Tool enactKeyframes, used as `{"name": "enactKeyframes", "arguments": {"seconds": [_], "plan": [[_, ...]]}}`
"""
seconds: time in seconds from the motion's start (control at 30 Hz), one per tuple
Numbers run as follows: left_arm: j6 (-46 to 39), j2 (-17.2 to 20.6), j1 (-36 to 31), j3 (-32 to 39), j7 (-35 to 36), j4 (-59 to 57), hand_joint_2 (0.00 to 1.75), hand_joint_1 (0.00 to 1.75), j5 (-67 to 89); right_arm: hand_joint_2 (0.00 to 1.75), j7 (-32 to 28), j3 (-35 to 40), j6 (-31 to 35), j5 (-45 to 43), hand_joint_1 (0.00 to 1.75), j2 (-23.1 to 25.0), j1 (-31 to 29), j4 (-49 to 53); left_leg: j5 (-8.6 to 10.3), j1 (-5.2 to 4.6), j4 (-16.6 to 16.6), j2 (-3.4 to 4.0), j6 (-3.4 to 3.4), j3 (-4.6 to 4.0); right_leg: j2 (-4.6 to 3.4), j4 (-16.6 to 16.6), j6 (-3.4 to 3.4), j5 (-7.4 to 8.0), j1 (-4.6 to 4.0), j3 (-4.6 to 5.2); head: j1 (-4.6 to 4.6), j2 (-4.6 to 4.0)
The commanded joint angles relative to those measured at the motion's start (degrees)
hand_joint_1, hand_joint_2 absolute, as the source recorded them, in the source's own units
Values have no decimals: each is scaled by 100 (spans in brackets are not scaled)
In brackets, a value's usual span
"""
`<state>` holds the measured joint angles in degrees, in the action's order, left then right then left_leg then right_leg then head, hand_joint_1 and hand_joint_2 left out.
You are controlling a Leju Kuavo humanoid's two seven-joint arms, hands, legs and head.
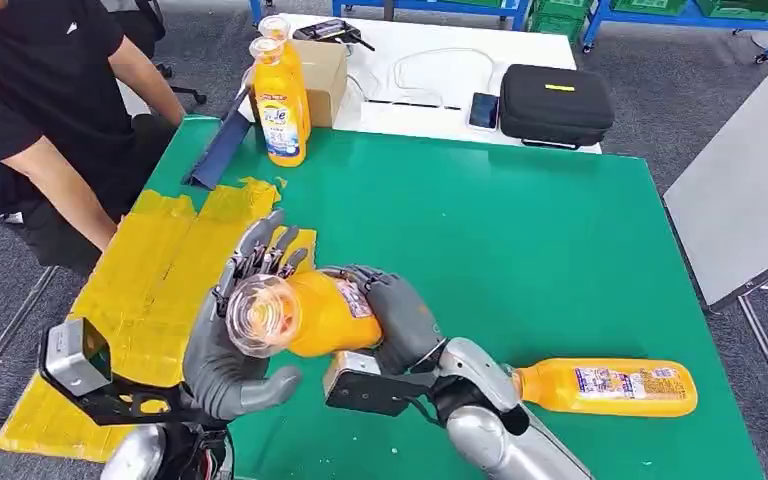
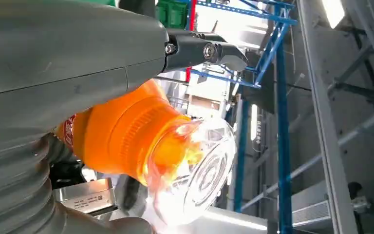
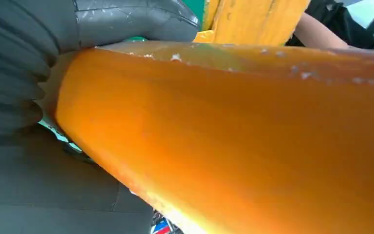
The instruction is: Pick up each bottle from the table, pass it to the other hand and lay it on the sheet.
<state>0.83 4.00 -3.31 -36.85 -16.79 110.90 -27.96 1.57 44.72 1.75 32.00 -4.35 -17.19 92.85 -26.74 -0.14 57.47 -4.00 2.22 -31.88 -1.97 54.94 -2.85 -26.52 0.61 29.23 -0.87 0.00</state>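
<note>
My right hand (image 1: 400,318) grips an orange bottle (image 1: 325,312) by its body and holds it sideways above the green table (image 1: 520,230), clear cap toward me. My left hand (image 1: 235,340) cups the cap end, with fingers spread behind it and the thumb below; no firm grip shows. In the left wrist view the bottle (image 2: 141,141) lies close beside that hand (image 2: 53,63). The right wrist view has the bottle's orange side (image 3: 248,131) against the right hand (image 3: 19,73). The yellow sheet (image 1: 150,290) lies at the left of the table.
Another orange bottle (image 1: 605,388) lies on the table near my right arm. Two more (image 1: 282,100) stand upright at the far edge beside a cardboard box (image 1: 325,75). A person (image 1: 50,110) sits at the left by the sheet. A black case (image 1: 555,103) rests on the white table behind.
</note>
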Motion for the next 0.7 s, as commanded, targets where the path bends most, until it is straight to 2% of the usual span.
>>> {"name": "enactKeyframes", "arguments": {"seconds": [0.03,0.2,0.23,0.27,0.7], "plan": [[33,132,-265,-462,140,-395,175,0,37,175,49,495,-105,41,175,-44,-357,-447,1,-1,-2,24,-8,5,4,-1,6,2,-1,-3,-2,0],[32,125,-252,-446,140,-393,175,0,36,175,55,490,-109,46,175,-43,-362,-456,2,0,-1,39,-14,7,8,0,11,2,-3,-4,0,0],[36,124,-244,-433,140,-389,175,42,36,175,62,484,-117,57,175,-49,-342,-453,2,0,0,32,-11,4,5,1,8,2,-2,-1,0,0],[35,120,-234,-420,136,-392,175,175,34,175,66,478,-127,69,175,-51,-330,-454,2,0,-1,25,-9,4,5,-1,7,2,-2,-3,0,0],[69,114,-241,-424,107,-398,175,175,19,175,73,427,-160,100,175,-30,-302,-455,1,0,-1,34,-12,5,8,0,9,2,-3,-3,-2,0]]}}
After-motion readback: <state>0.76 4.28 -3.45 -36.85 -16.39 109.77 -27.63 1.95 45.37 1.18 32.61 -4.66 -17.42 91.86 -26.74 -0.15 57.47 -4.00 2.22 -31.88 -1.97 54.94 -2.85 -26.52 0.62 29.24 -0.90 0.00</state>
